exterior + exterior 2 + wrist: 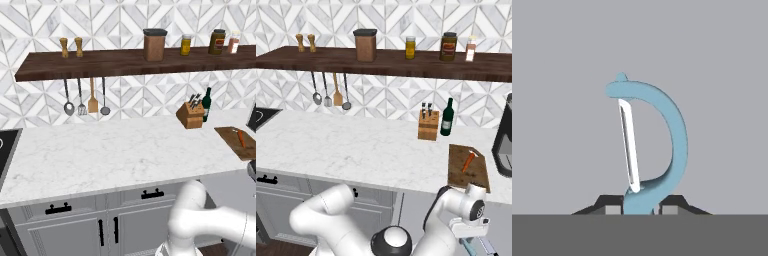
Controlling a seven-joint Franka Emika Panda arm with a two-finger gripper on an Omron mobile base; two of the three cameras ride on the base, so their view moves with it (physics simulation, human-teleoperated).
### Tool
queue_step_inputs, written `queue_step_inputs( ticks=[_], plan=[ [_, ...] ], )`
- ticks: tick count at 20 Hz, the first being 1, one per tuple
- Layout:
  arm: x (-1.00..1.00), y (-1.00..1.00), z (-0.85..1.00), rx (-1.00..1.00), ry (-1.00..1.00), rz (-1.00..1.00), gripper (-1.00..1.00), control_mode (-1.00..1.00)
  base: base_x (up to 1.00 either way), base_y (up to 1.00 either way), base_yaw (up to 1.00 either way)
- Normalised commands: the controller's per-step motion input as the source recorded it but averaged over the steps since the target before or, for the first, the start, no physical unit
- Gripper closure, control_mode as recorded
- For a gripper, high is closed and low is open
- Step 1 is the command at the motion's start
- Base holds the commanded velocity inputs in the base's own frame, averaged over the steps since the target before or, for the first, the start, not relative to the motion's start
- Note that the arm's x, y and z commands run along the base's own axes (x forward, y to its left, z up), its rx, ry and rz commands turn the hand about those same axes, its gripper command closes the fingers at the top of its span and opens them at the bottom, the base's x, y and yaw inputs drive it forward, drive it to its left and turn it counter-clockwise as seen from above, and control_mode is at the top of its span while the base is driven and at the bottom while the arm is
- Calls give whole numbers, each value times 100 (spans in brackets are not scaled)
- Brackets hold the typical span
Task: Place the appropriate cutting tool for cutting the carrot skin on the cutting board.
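The peeler (657,135) could be dropped on the way up to the cutting board (468,167). It is held only by its thin blue handle, just below the blade, so it could slip or twist if the arm is swung fast. It could also be bumped on the edge of the bench (356,150), because the grip is made low, below the bench top. The carrot (469,161) could be knocked off the board if the peeler is set down on it.

The fingers (643,206) are closed almost all the way on the peeler handle. The carrot is lying on the board, at the right end of the bench.
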Motion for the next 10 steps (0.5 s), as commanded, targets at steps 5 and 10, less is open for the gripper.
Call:
queue_step_inputs(
  ticks=[5, 10],
  plan=[
    [-26, 32, 69, -1, -15, 6, 100, -100, 0, 0, 0],
    [-52, 2, 100, -1, -16, 10, 100, -100, 0, 0, 0]
  ],
)
